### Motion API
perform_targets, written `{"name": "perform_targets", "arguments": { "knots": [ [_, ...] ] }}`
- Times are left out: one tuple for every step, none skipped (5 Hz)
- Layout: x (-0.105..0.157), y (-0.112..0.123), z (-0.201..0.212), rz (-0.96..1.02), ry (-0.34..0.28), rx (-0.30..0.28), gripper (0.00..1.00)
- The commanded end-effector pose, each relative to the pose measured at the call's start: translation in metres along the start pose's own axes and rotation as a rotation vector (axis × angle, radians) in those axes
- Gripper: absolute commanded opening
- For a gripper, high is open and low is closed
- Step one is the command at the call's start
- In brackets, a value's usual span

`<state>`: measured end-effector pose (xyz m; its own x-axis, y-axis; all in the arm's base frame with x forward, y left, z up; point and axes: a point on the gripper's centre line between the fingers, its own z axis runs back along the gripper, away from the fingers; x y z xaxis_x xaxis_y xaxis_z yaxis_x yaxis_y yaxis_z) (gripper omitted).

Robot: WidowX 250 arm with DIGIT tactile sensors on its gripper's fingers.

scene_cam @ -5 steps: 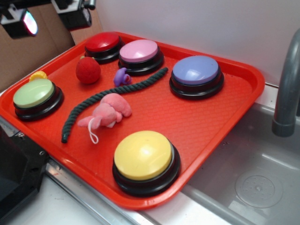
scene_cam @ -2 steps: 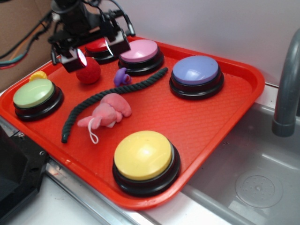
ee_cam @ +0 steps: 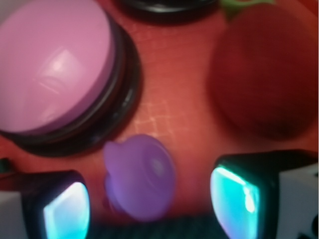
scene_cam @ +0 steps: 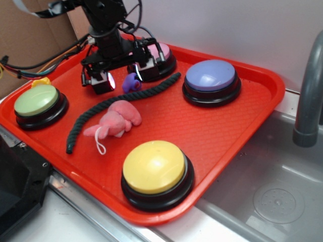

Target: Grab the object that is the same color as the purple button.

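The object (scene_cam: pixel 131 82), a tiny purple toy, lies on the red tray (scene_cam: pixel 212 131) just in front of the pink-topped button (scene_cam: pixel 157 54). My gripper (scene_cam: pixel 122 74) hangs over it, open, one finger on each side. In the wrist view the object (ee_cam: pixel 142 177) sits between my two glowing fingertips (ee_cam: pixel 67 211), nearer the left one, touching neither. The purple button (scene_cam: pixel 211 76) stands at the tray's far right.
A fuzzy red ball (ee_cam: pixel 264 69) lies right of the object in the wrist view. A dark green rope (scene_cam: pixel 111 103) crosses the tray beside a pink plush toy (scene_cam: pixel 118 121). Green (scene_cam: pixel 38 101) and yellow (scene_cam: pixel 154 169) buttons stand nearer. A sink (scene_cam: pixel 272 196) lies at right.
My gripper has come down from the upper left and moved right, from over the red ball to straddling the purple object. The red button and ball are now hidden behind the arm.
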<state>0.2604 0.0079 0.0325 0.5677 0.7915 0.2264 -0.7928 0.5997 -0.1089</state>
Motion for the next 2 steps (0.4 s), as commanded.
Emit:
{"name": "perform_targets", "arguments": {
  "knots": [
    [0.0084, -0.0093, -0.0002, -0.011, -0.003, -0.049, 0.34],
    [0.0075, -0.0081, 0.0034, -0.011, 0.001, -0.063, 0.0]
  ]
}}
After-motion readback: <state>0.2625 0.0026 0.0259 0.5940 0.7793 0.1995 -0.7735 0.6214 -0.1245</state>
